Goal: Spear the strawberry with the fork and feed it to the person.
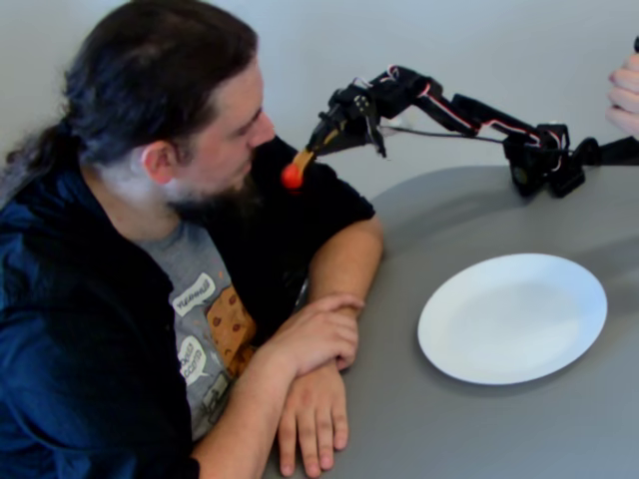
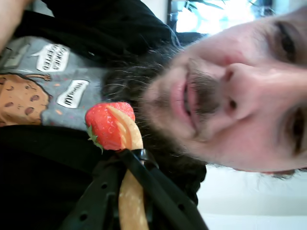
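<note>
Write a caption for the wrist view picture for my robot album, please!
Strawberry speared on the fork, held just short of the person and his closed mouth.

The black arm (image 1: 469,115) is reaching in from the right of the fixed view, stretching nearly level above the table and bending down at the wrist. Its gripper (image 1: 310,155) is pointing down and to the left, with the jaws closing around the handle of the fork (image 2: 129,191), which in the wrist view is rising from the bottom edge.
</note>
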Robot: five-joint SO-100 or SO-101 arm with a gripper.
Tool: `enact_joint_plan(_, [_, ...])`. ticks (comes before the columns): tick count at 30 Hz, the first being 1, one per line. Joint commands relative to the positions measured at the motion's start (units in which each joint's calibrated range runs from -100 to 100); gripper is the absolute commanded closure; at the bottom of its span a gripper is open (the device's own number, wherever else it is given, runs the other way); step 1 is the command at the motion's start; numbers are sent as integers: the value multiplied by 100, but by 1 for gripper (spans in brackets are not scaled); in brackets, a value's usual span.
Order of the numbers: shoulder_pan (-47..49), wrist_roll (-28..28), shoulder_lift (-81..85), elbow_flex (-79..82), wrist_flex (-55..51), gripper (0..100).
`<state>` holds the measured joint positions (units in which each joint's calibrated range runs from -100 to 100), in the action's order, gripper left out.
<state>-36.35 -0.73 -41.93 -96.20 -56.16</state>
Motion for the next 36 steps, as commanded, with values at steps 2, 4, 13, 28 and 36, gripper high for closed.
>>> enact_joint_plan(2, [-66,26,377,-146,324,98])
enact_joint_plan(4, [-66,21,385,-146,611,98])
enact_joint_plan(13, [-74,26,343,-92,916,98])
enact_joint_plan(28, [-14,-32,1038,-146,-590,98])
enact_joint_plan(36, [993,-430,1952,-137,-2313,98])
